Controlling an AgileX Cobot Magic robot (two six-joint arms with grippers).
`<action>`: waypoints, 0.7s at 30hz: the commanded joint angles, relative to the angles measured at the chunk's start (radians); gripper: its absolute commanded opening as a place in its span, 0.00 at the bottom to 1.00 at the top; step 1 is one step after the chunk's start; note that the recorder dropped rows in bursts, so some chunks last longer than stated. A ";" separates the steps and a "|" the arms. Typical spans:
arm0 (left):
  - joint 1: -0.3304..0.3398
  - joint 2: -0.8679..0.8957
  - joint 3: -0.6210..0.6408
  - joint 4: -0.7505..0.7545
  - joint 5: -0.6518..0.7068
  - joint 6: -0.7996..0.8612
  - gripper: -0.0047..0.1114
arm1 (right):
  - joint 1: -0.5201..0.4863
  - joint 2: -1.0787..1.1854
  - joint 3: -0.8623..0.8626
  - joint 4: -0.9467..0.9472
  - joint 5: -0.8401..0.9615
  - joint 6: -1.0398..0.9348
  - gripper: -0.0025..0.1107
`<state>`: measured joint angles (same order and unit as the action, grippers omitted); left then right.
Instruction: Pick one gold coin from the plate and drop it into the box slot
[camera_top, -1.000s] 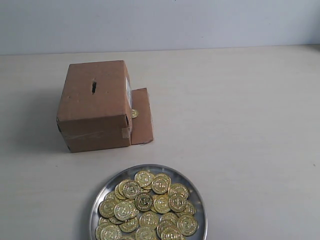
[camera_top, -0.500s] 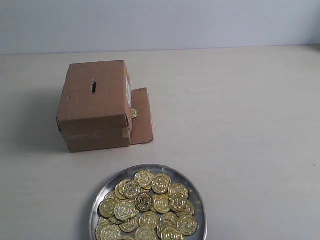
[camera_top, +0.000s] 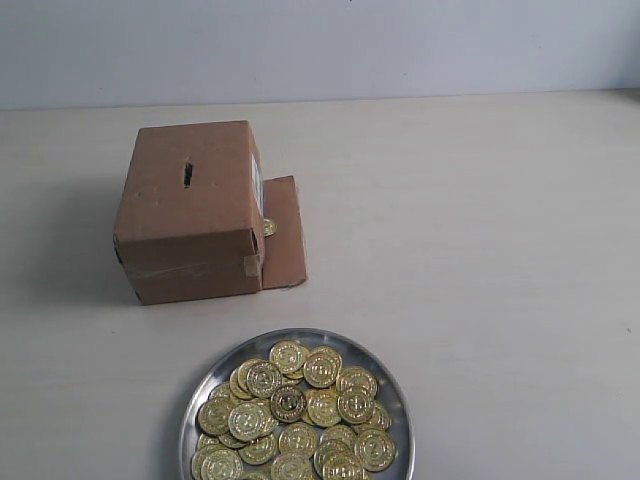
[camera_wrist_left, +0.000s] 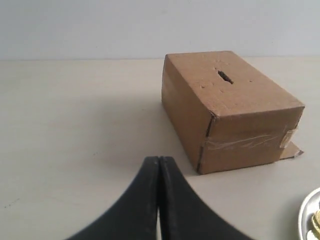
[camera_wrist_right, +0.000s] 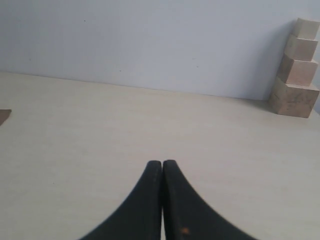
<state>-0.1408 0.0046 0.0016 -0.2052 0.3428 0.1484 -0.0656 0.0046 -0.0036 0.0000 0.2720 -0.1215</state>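
Note:
A round silver plate at the front middle of the table holds a heap of several gold coins. Behind it to the left stands the brown cardboard box, with the dark slot in its top face. The left wrist view shows the box and its slot from the side, plus a sliver of the plate. My left gripper is shut and empty, short of the box. My right gripper is shut and empty over bare table. Neither arm shows in the exterior view.
A cardboard flap lies flat against the box's right side, with one stray coin on it. In the right wrist view a stepped stack of wooden blocks stands against the back wall.

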 joint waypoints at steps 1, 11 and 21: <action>0.002 -0.005 -0.002 -0.011 -0.001 -0.056 0.04 | -0.006 -0.005 0.004 0.000 -0.014 -0.006 0.02; 0.002 -0.005 -0.002 0.060 0.007 -0.051 0.04 | -0.006 -0.005 0.004 0.000 0.000 -0.006 0.02; 0.002 -0.005 -0.002 0.060 0.007 -0.052 0.04 | -0.006 -0.005 0.004 0.000 0.004 -0.006 0.02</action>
<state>-0.1408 0.0046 0.0016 -0.1525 0.3487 0.1011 -0.0656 0.0046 -0.0036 0.0000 0.2757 -0.1215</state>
